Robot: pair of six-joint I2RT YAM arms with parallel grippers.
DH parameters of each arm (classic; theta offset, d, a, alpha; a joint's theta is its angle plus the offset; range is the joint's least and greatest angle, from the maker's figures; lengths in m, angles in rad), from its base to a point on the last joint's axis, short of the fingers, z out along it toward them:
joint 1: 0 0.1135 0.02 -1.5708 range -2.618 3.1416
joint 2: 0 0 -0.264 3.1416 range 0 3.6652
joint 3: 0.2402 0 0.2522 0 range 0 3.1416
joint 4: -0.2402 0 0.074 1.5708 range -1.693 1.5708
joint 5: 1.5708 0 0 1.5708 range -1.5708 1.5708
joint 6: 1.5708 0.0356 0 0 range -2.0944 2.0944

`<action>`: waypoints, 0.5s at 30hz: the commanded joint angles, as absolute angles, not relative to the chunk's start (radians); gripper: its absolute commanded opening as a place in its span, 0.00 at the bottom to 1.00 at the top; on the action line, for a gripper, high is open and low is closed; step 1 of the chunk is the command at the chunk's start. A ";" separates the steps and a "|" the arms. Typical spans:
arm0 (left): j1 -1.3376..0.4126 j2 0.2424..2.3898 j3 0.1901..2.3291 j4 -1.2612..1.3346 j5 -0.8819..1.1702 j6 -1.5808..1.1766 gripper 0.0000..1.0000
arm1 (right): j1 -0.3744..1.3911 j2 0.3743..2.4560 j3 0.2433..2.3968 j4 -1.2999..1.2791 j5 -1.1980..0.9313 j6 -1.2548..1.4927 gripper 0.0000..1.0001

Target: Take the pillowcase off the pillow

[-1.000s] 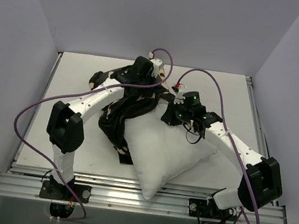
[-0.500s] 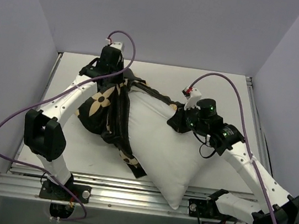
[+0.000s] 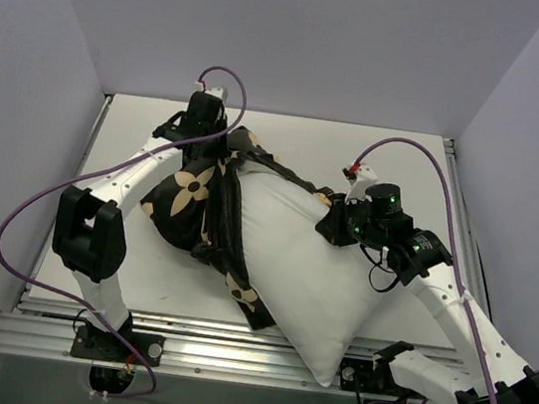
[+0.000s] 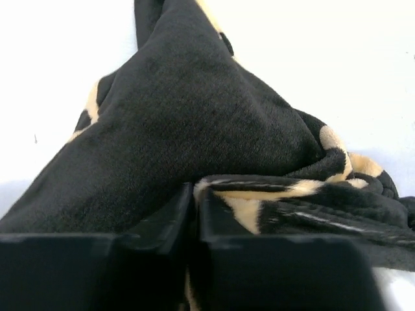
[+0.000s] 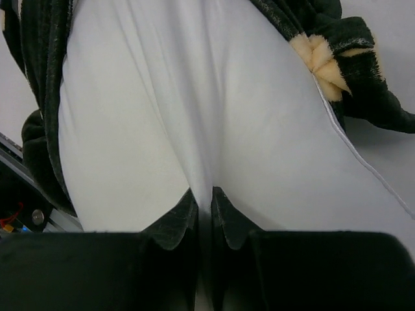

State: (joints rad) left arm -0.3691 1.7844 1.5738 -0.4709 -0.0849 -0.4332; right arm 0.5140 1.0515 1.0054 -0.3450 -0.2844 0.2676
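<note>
Black velvety flower-printed pillowcase (image 3: 185, 205) is pinched in my left gripper (image 4: 193, 189); my right gripper (image 5: 203, 195) pinches the plump white pillow (image 3: 307, 258).

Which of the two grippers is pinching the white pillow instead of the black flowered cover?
The right gripper: it pinches a fold of the white pillow, while the left gripper grips the black pillowcase.
</note>
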 commanded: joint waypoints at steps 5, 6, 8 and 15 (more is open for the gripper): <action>-0.347 1.636 1.556 -0.213 -0.089 -0.368 0.60 | 0.607 1.127 1.104 -0.380 -0.147 0.261 0.47; -0.350 1.605 1.540 -0.192 -0.084 -0.367 0.67 | 0.621 1.147 1.136 -0.390 -0.124 0.256 0.54; -0.360 1.496 1.481 -0.186 -0.081 -0.357 0.85 | 0.668 1.163 1.164 -0.408 -0.031 0.239 0.69; -0.391 1.188 1.243 -0.412 -0.109 -0.420 0.96 | 0.860 1.175 1.232 -0.419 0.254 0.172 0.91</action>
State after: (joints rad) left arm -0.3798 1.2728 1.3464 -0.3267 -0.0822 -0.3809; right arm 0.7731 1.1728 1.1851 -0.3977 0.0677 0.2226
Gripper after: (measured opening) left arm 0.960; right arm 0.892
